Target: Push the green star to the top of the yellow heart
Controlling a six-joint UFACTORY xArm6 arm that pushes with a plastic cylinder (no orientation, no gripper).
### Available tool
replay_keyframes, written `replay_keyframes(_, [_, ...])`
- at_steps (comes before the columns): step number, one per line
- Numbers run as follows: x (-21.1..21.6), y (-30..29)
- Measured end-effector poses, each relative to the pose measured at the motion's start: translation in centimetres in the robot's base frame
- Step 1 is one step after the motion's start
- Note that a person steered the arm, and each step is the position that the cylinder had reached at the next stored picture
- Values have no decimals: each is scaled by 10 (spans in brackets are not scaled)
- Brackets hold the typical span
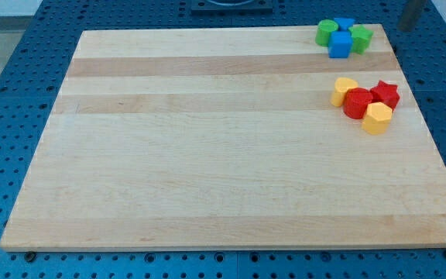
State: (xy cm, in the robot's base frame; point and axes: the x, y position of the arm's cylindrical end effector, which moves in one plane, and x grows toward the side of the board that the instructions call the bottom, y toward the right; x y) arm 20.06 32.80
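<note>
Desk (207, 155): my pale wooden board, the largest thing here, lying on a blue pegboard (6, 93).
Green-blue cluster: green star (360, 37), blue cube (340, 44), green round block (327, 32) and another blue block (344, 25), all touching in the top right corner.
Red-yellow cluster: yellow heart (344, 91), red round block (357, 103), red star (385, 94), yellow hexagon (376, 118), touching, just below the first cluster.
Claw: I carry none; my dark tip shows at the top right, just past the board's edge.
</note>
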Motion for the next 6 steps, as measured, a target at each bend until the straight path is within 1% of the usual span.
replay_keyframes(2, [6,-51])
replay_keyframes(4, [24,-84])
replay_keyframes(5, [24,-104])
replay_keyframes(6, [39,-112])
